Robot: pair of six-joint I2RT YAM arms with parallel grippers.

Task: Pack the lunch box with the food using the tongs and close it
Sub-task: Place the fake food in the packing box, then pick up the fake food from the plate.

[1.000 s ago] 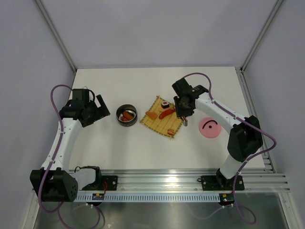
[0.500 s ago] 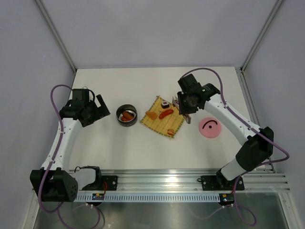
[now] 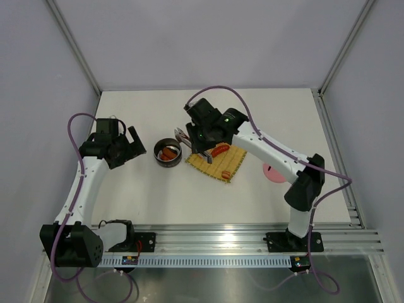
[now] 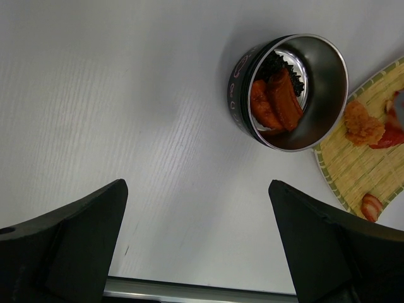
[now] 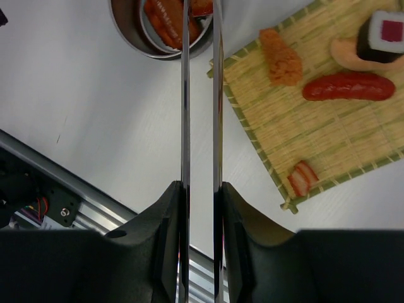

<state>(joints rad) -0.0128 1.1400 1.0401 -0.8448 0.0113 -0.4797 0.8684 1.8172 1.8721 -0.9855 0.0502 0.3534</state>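
Note:
The lunch box, a round metal tin, holds red-orange sausages and a dark piece. My right gripper is shut on the tongs, whose two thin arms reach over the tin. A red piece shows between the tong arms at the frame's top; whether it is gripped I cannot tell. On the mat lie a sausage, an orange chunk, a sushi roll and a striped slice. My left gripper hangs open left of the tin.
The square bamboo mat lies right of the tin, partly under my right arm. The pink lid lies further right, half hidden by that arm. An aluminium rail runs along the near edge.
My right arm has swung left with the tongs, from the mat's right side toward the lunch box. The left arm has stayed still.

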